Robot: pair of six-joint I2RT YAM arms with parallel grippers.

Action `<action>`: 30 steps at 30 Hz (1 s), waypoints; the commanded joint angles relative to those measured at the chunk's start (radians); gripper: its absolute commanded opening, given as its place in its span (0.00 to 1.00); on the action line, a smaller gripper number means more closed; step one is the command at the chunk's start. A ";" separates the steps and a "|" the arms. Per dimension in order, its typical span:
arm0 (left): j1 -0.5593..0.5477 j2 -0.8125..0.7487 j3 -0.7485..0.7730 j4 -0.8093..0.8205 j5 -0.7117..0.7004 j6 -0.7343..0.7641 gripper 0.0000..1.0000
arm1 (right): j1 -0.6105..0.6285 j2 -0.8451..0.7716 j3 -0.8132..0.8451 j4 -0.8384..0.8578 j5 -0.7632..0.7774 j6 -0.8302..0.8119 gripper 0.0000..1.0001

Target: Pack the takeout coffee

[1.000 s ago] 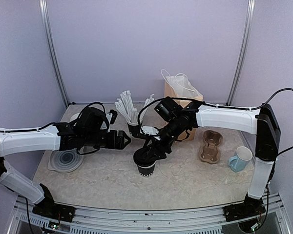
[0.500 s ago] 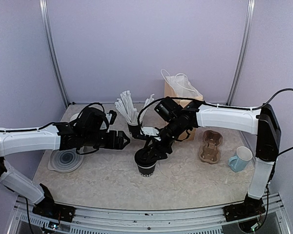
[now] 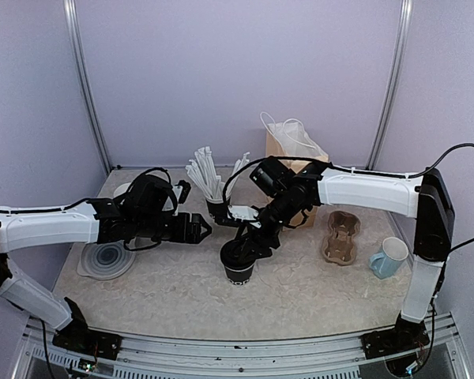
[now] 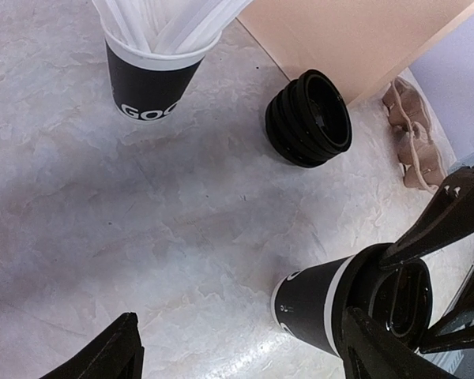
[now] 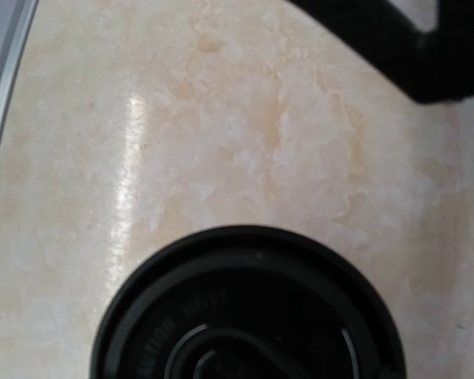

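Right claw point(image 3: 245, 247) sits over the takeout coffee point(image 3: 237, 270), a small black paper cup with white lettering near its base and a black plastic lid. Its two fingers stand on opposite sides of the lid's rim and appear to pinch it, a hold that probably suits seating the lid or lifting the cup by its top. The cup stands upright near the middle of the pale marbled desk point(image 3: 316, 294). To its left the left claw point(image 3: 199, 228) hovers near, spread wide and empty, perhaps ready to steady it. The brown moulded-pulp cup carrier point(image 3: 340, 237) to the right and the tan paper bag with white handles point(image 3: 288, 150) behind look like the likely destinations.
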 commanded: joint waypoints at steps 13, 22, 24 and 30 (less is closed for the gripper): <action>-0.025 0.089 -0.081 0.325 0.337 -0.105 0.82 | 0.011 -0.012 -0.063 -0.005 0.057 0.018 0.68; -0.050 0.202 -0.056 0.375 0.367 -0.141 0.76 | 0.011 -0.023 -0.075 0.007 0.041 0.024 0.69; -0.058 0.227 -0.046 0.372 0.366 -0.140 0.75 | 0.011 -0.024 -0.073 0.008 0.036 0.026 0.69; -0.064 0.277 -0.041 0.350 0.366 -0.134 0.71 | 0.010 -0.051 -0.064 0.001 0.043 0.031 0.76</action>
